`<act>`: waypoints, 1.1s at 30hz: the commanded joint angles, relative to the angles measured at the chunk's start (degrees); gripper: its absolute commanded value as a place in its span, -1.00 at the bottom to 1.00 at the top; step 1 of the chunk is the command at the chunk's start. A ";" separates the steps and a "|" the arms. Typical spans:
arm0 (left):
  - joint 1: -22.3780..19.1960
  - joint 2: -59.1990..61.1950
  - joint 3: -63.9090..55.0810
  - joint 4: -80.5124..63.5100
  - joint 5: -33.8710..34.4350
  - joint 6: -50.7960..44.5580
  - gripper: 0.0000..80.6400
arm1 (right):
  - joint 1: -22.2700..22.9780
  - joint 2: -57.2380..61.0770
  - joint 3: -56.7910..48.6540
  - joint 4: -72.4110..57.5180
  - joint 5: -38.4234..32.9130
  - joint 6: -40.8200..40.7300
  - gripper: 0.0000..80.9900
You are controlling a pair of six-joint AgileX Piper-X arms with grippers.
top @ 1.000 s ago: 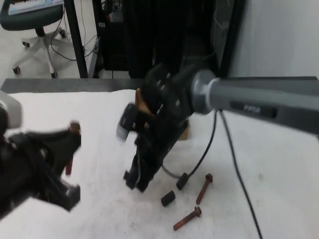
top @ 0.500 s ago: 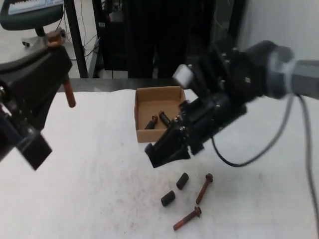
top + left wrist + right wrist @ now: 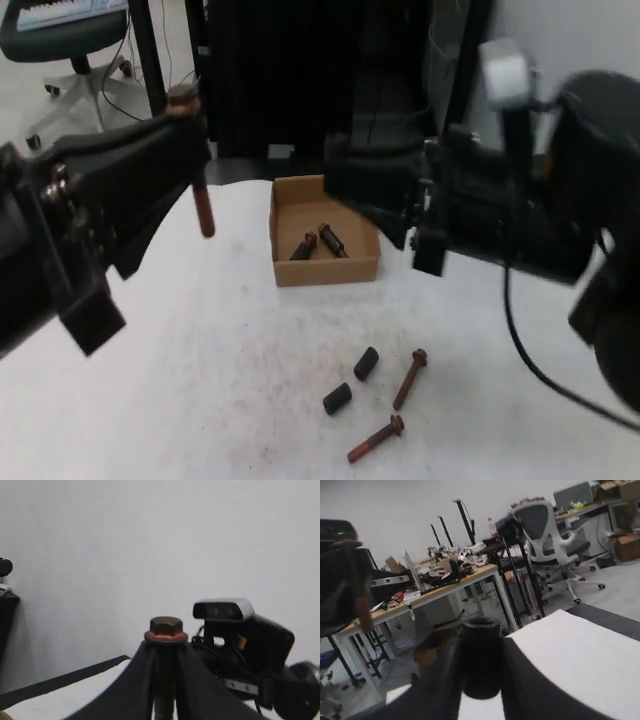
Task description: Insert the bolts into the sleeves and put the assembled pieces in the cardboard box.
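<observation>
Since the earlier frame, we see the left gripper [image 3: 188,135] carried higher and inward, its jaws closed on a rust-brown, hex-headed bolt [image 3: 203,205] that hangs upright above the worktop [image 3: 180,400]. The cardboard box [image 3: 290,272] holds two assembled pieces [image 3: 303,246]. The right gripper [image 3: 481,670], lifted away from the loose sleeves [image 3: 366,362] and spare bolts [image 3: 409,379], has its jaws closed on a black sleeve [image 3: 481,635].

A rust-brown flanged bolt [image 3: 165,630] is held upright, head up, in the closed left gripper [image 3: 165,652], raised over the far left of the bench [image 3: 200,400]. A black sleeve [image 3: 481,662] is clamped in the right gripper [image 3: 481,645], its open bore shown. The open cardboard box [image 3: 325,272] is set at the far middle, with two assembled pieces [image 3: 304,245] [image 3: 331,240] laid inside. Nearer, two loose sleeves [image 3: 366,362] [image 3: 337,398] and, to their right, two loose bolts [image 3: 409,379] [image 3: 376,438] are scattered apart.
</observation>
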 commanded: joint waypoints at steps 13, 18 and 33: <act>-0.28 10.95 -0.12 -19.13 10.26 -9.73 -1.00 | 9.98 -0.35 4.10 -5.83 3.83 2.73 -0.98; -0.28 10.95 -0.12 -19.13 10.42 -9.73 -1.00 | 10.08 -0.35 4.10 -5.83 3.83 2.84 -0.98; -5.10 10.95 -0.12 -19.47 7.75 -9.73 -1.00 | 14.07 -0.35 3.98 -5.83 5.32 2.84 -0.98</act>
